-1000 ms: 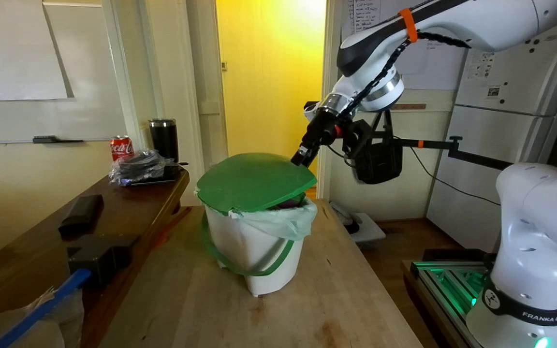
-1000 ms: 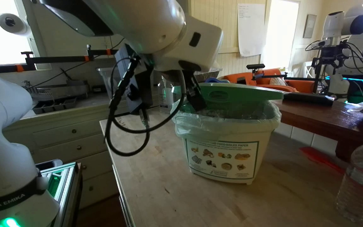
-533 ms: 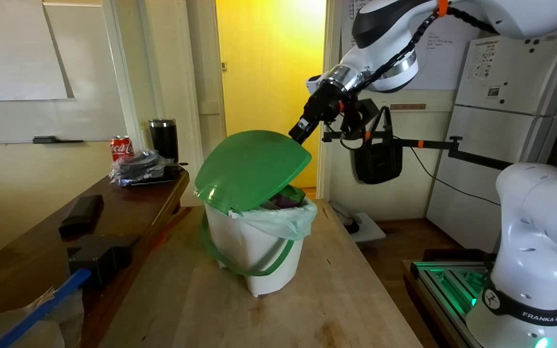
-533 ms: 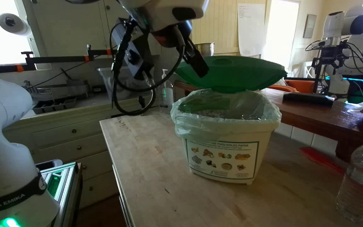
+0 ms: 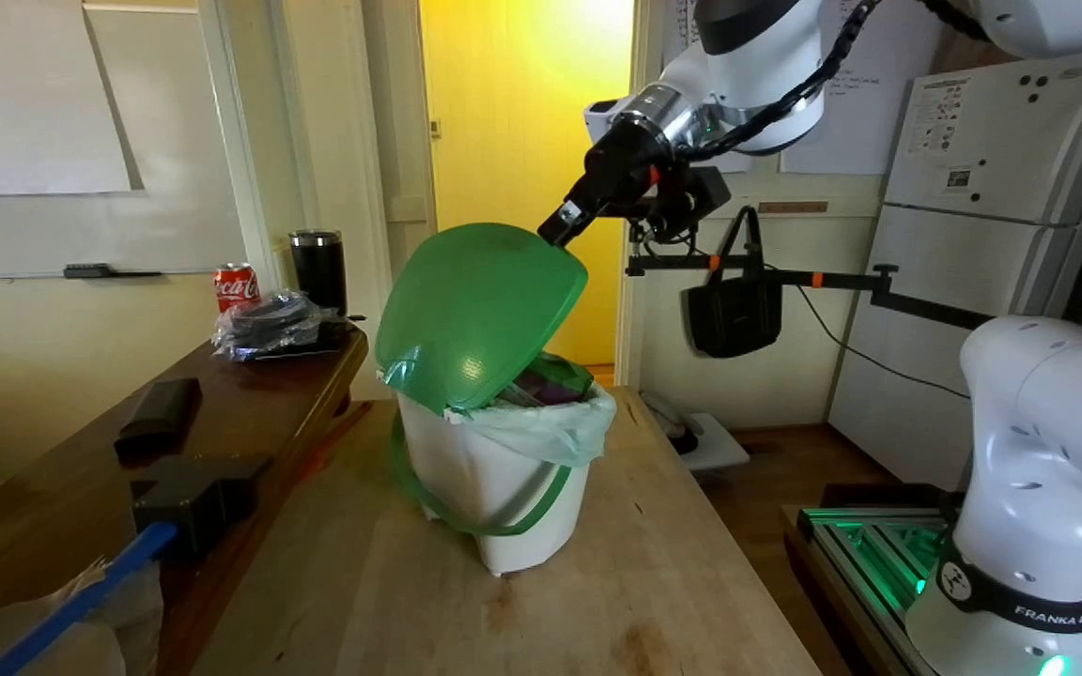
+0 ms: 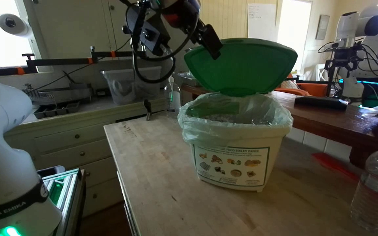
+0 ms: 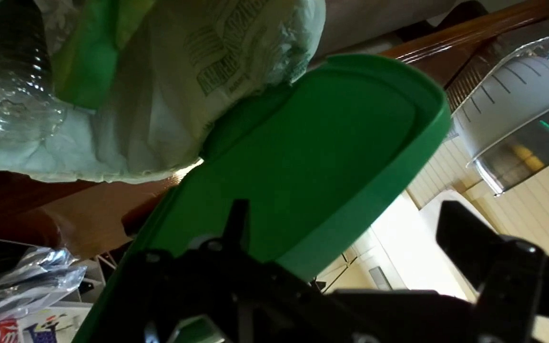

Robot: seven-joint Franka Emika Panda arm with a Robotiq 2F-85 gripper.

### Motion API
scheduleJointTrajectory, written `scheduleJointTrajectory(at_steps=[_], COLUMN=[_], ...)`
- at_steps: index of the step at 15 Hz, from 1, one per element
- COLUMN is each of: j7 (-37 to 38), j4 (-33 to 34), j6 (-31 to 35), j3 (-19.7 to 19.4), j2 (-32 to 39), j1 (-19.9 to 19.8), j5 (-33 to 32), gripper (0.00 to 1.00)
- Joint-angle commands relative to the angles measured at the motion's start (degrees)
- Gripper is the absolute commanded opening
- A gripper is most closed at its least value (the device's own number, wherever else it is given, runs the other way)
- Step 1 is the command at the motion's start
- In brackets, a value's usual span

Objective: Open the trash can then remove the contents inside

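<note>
Light wood table (image 6: 156, 186), surface stained. Bearing, in an exterior view: white trash can (image 6: 233, 159), upright, mid-table; pump bottle (image 6: 172, 98), at the back, just left of centre; clear plastic bottle (image 6: 375, 193), near right; red object (image 6: 335, 166), kind unclear, right.

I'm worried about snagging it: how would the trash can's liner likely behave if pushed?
Probably floppy: the liner drapes in creases over the rim of the trash can. It is likely light and thin, since it looks translucent, so it may tear if snagged.

Both exterior views looked down on the bin (image 5: 475, 460), yellow door (image 5: 522, 169) dead ahead in an exterior view, panelled wall (image 6: 223, 19) in an exterior view, tilted wrist view right up at the lid (image 7: 312, 157).
</note>
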Motion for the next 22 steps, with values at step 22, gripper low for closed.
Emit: scheduleJointTrajectory(at_steps=[22], j7=[-0.07], j4=[8.92], j6=[0.6], j3=[1.75], j2=[4.52], j1=[10.68], j5=[-5.08], gripper=[1.0])
